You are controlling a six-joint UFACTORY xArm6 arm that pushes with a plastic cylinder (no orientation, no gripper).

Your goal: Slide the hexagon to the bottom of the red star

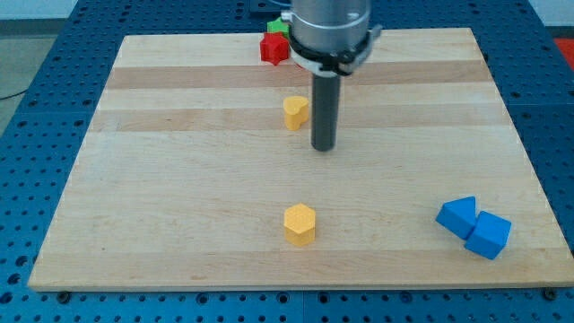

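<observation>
A yellow hexagon block (300, 223) lies on the wooden board near the view's bottom, at the middle. A red star block (273, 48) sits at the board's top edge, partly behind the arm. My tip (324, 146) stands on the board above the middle, well above the hexagon and below and right of the red star. A second yellow block (294, 112), its shape unclear, lies just left of the rod, close to it.
A green block (279, 27) shows above the red star at the top edge, partly hidden by the arm. Two blue blocks, a triangular one (458, 216) and a cube (490, 235), touch each other at the view's bottom right.
</observation>
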